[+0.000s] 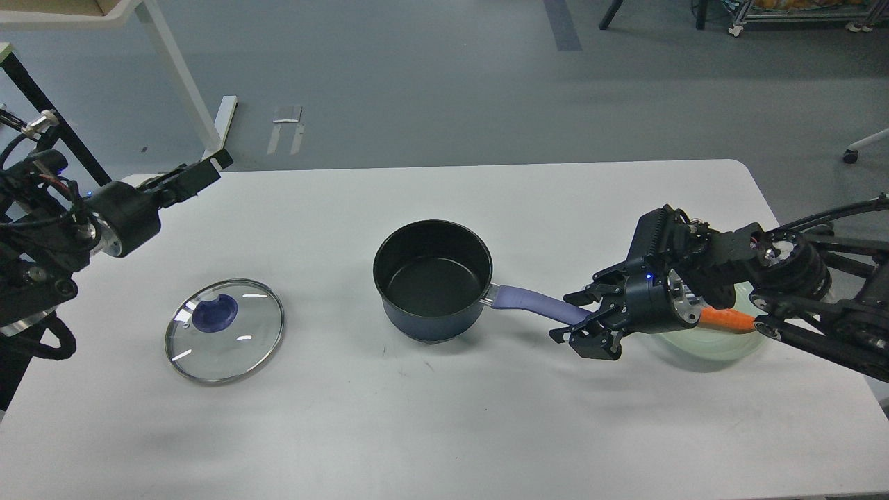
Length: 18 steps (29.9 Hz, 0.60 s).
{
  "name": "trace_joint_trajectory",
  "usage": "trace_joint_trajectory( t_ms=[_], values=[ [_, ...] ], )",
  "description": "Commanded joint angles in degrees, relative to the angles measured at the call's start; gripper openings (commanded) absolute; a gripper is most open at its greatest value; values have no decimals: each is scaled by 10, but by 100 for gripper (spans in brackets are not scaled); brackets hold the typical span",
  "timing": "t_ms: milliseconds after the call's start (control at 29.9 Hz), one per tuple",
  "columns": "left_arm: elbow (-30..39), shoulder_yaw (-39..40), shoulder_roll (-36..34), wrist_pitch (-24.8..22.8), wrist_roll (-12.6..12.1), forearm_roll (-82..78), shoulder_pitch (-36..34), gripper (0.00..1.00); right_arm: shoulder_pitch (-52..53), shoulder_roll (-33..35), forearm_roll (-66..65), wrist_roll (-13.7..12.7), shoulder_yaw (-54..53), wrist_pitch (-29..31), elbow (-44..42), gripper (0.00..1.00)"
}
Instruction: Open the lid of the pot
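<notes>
The dark blue pot (432,278) stands uncovered at the table's middle, its purple handle (531,302) pointing right. The glass lid (224,330) with a blue knob (214,312) lies flat on the table to the pot's left, with nothing touching it. My left gripper (201,169) is raised above the table's far left corner, well away from the lid; its fingers cannot be told apart. My right gripper (582,318) is at the handle's tip, its jaws spread above and below it.
A pale green plate (701,345) with an orange carrot (726,319) sits under my right arm at the table's right. The white table (444,417) has its far edge near the left gripper. A black frame stands off the left side.
</notes>
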State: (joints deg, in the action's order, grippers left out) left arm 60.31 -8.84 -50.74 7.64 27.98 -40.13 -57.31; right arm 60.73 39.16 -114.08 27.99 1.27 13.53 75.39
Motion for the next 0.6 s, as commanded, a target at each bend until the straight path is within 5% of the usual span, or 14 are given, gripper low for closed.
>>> trace_joint_trajectory(
  t_ms=[0,134,368,569],
  values=[
    [-5,22,-7,-107,0,118,-10,99,4,11,9,0,-7,-2,3,96],
    [-6,57,-6,-170,0,211,-2,99,15,36,104,0,-36,-2,18,97],
    [-6,62,13,-169,0,312,14,99,31,58,461,0,-101,-14,9,99],
    [-20,95,52,-177,0,319,28,99,9,39,776,0,-134,-84,-49,99]
  ],
)
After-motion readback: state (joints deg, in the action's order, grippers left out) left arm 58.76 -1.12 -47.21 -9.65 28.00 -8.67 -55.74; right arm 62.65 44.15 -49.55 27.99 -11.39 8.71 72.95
